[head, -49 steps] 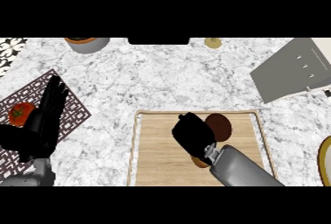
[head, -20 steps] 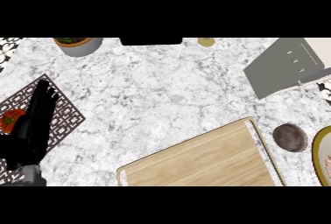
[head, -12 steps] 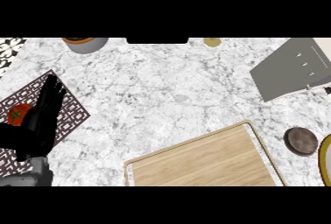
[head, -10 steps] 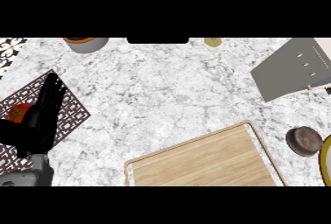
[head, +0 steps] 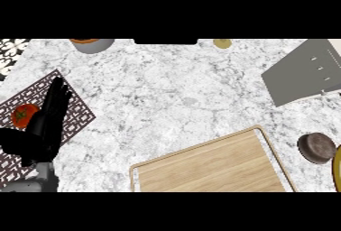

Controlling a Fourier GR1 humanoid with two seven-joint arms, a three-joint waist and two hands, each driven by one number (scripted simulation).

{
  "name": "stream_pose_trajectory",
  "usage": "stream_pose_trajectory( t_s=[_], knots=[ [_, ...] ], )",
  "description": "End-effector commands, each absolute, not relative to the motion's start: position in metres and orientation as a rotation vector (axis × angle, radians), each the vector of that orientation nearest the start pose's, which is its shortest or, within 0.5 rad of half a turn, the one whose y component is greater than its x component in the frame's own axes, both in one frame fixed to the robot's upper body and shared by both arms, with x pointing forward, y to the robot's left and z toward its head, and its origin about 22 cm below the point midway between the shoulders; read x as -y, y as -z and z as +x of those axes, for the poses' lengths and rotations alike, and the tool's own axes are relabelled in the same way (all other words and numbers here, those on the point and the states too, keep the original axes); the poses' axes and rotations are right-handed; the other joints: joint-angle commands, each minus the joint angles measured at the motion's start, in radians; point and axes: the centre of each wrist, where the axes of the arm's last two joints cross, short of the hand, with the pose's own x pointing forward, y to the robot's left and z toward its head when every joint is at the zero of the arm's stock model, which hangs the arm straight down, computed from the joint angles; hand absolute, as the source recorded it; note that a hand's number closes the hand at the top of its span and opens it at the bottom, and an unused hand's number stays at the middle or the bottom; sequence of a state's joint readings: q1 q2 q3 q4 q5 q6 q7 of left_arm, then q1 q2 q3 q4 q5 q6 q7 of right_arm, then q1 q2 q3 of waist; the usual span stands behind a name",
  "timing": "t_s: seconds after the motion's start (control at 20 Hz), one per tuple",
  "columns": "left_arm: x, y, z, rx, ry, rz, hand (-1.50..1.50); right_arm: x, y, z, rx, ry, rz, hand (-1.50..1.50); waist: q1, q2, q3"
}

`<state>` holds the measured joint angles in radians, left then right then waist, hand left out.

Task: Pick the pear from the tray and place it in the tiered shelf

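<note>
Nearest the lower edge, a wooden tray (head: 220,169) lies skewed on the marble tabletop (head: 166,99), its boards bare; no pear shows on it. Just off its right side, near the view's right edge, a dark brown rounded thing (head: 316,148) rests on the stone, touching nothing that can be made out. This is not the pear, which is nowhere in sight. A sliver of yellow rim (head: 337,164) shows just beside it at the edge.

At lower left, the left hand (head: 47,124) stands over a patterned mat (head: 76,110), fingers straight and pressed together, pointing away, holding nothing; it appears to be resting. A red tomato-like fruit (head: 23,114) sits on the mat just beside it. The right hand is nowhere in view.

Farther off, at upper right, a grey slanted panel (head: 303,72), probably the tiered shelf, sits well apart from the tray. Along the far edge are a grey bowl with an orange rim (head: 93,44) and a small yellowish object (head: 222,43).

By the look of things, the pick is not in hand: nothing is held and the shelf shows no fruit. The next move likely leaves the brown thing beside the tray lying where it is. Its rounded shape suggests it could roll if nudged.
</note>
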<state>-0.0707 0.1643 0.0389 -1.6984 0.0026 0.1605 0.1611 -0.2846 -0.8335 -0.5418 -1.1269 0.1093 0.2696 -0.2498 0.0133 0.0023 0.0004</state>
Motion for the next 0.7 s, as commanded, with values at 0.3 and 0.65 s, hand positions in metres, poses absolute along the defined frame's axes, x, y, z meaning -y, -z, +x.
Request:
stream_pose_trajectory(
  t_s=[0.3, 0.65],
  knots=[
    [-0.265, -0.066, 0.264, 1.618, -0.021, 0.237, 0.0, 0.511, -0.14, 0.313, 1.748, -0.292, -0.85, 1.5, 0.005, 0.002, 0.001],
    [-0.249, -0.06, 0.259, 1.618, -0.018, 0.22, 0.0, 0.504, -0.145, 0.344, 1.737, -0.326, -0.866, 1.5, 0.013, 0.004, 0.001]
  ],
)
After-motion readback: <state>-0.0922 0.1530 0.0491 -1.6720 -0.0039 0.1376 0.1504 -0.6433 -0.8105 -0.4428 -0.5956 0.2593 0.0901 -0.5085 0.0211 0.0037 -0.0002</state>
